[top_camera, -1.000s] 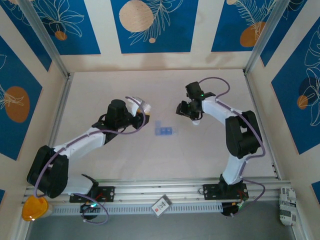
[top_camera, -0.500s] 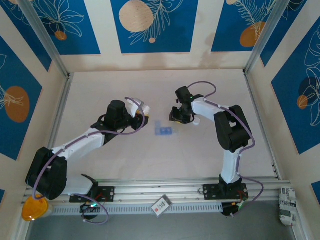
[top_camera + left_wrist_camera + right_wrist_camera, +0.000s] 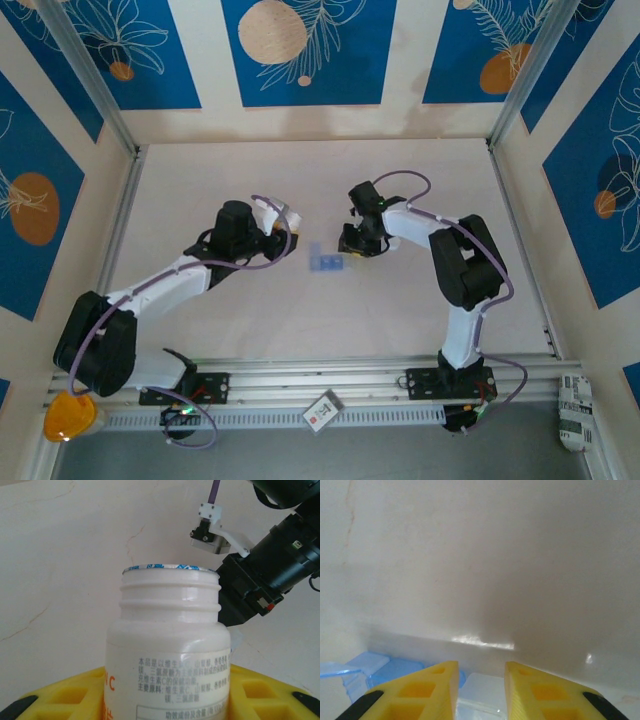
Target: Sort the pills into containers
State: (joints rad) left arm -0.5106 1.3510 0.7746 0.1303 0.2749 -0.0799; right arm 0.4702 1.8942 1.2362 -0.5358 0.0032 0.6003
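left end effector (image 3: 277, 228) pinches a white bottle (image 3: 288, 213); right end effector (image 3: 349, 246), partly open, sits just beside the blue pill box (image 3: 328, 262) on the counter (image 3: 400, 310). left wrist: bottle's threaded neck is bare. right wrist: pill box lies beneath yellow fingers (image 3: 420, 690).

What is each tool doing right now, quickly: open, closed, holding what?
Left tool: closed on the uncapped white bottle.
Right tool: partly open, at the blue pill box; whether it grips anything cannot be told.
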